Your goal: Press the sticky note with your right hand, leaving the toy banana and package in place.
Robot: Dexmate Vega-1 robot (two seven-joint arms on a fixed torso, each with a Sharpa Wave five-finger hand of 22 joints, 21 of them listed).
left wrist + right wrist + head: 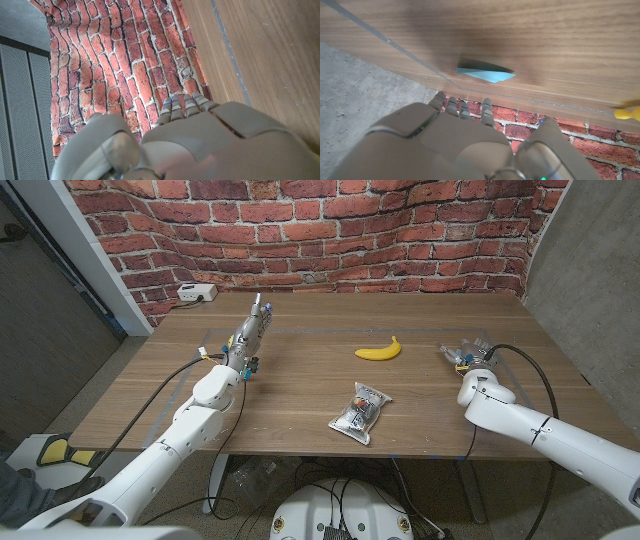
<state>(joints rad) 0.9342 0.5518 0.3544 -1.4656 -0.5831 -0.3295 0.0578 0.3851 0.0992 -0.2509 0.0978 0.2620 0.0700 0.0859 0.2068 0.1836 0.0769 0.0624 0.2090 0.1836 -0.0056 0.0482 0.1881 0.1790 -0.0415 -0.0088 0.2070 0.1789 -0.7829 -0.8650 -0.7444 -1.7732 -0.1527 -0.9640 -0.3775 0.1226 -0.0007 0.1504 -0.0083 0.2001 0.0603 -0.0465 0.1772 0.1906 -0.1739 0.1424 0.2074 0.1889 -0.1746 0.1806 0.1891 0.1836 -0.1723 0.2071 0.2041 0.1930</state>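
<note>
We have our right robot hand [466, 358] hovering near the far right part of the desk [300, 395], fingers spread and grasping nothing. The sticky note [485, 74] lies on the wood just ahead of those fingers in the right wrist view, pale blue, with one edge that seems to lift off the surface; in the head view we cannot make it out, since the hand sits over that spot. The toy banana [378, 351] rests near the hand toward the middle of the desk, and the package [360, 412] lies nearer us, well apart from the note.

The main risk, as we judge it, is a slanted press: if our fingers come down on the raised edge, we may fold or push the note instead of pinning it. A sideways drift could also nudge the banana. The note sits well in from the desk's edge, so a shove is unlikely to send it off. Our left robot hand [248, 335] waits on the other side, fingers extended and empty.
</note>
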